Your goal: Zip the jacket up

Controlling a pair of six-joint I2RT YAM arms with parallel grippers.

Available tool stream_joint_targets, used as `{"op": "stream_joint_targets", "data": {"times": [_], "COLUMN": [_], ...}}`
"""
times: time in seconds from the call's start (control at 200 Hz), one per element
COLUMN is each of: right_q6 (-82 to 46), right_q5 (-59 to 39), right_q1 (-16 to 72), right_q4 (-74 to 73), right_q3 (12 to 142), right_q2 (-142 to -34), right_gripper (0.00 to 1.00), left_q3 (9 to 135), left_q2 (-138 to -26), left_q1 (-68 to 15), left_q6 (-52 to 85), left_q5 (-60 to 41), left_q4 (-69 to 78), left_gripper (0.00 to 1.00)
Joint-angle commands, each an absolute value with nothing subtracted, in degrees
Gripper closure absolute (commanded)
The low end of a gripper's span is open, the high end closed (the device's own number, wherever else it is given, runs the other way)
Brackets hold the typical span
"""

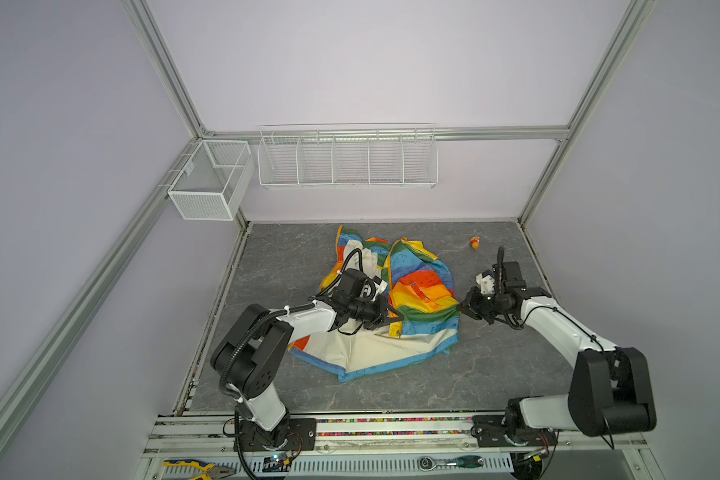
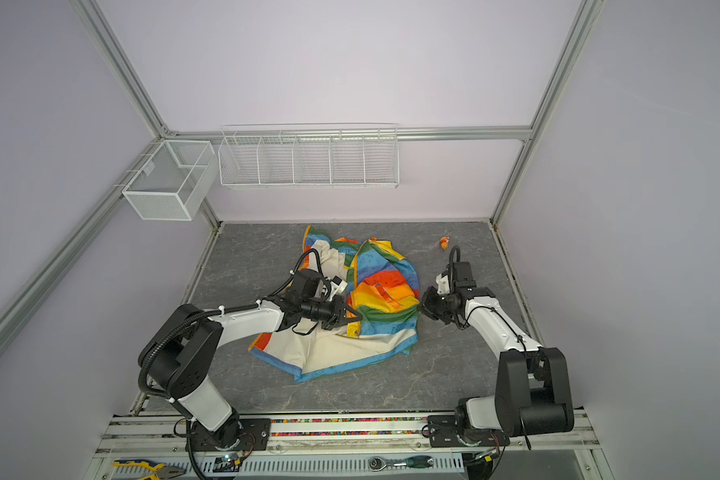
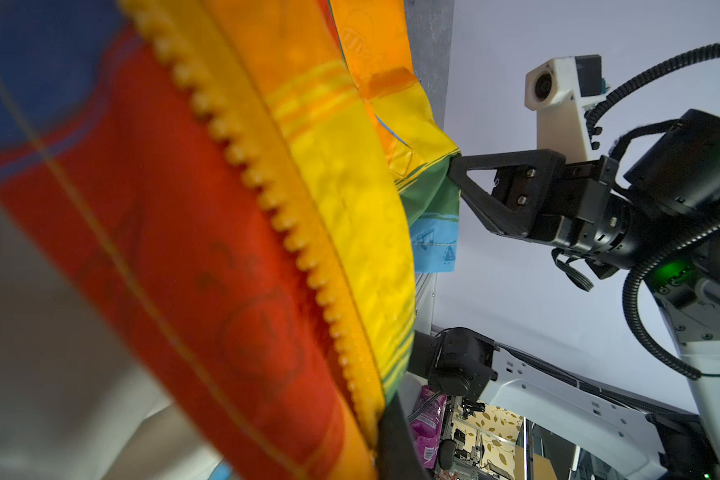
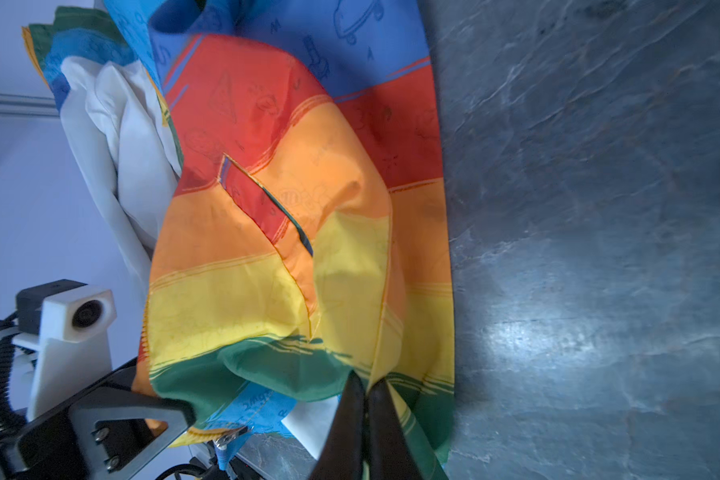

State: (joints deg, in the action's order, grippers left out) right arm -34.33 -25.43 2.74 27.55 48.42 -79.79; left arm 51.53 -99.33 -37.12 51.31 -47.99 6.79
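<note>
The left gripper (image 1: 396,318) clamps the zipper edge of the jacket (image 1: 422,286); the right gripper (image 1: 459,308) pinches its green stripe. The jacket lies crumpled mid-table, rainbow stripes and cream lining showing, with faint printed doodles and unreadable lettering. The table (image 1: 495,374) is dark grey and marbled; pale lilac walls (image 1: 371,62) carry white wire baskets (image 1: 347,160).

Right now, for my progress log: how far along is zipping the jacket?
Done: left gripper shut on the jacket at its zipper edge, right gripper shut on its green stripe. In hand: that panel held between them. Left: zipper teeth unjoined, cream lining exposed; nothing zipped.
</note>
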Motion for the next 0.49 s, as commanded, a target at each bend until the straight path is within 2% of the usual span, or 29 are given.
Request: {"op": "stream_joint_targets", "data": {"times": [0.0, 0.14, 0.385, 0.49], "right_q6": [-32.5, -31.4, -29.8, -29.7], "right_q5": [-30.5, -31.6, -26.9, -26.8], "right_q1": [-1.2, -4.8, -5.7, -5.7], "right_q4": [26.6, 25.2, 26.0, 25.8], "right_q3": [47.6, 46.9, 48.8, 49.8], "right_q2": [-82.2, -85.4, -88.0, -89.5], "right_gripper": [0.93, 0.93, 0.93, 0.93], "left_q3": [55.3, 58.4, 62.8, 64.8], "left_q2": [-103.1, -107.6, -112.3, -113.0], "left_q1": [-36.8, -36.8, -36.8, -36.8], "left_q6": [49.2, 48.8, 44.3, 40.3], "left_q5": [-47.8, -47.3, -44.6, -41.5], "left_q4": [7.2, 8.4, 3.6, -2.3], "left_gripper": [1.0, 1.0, 1.0, 0.86]}}
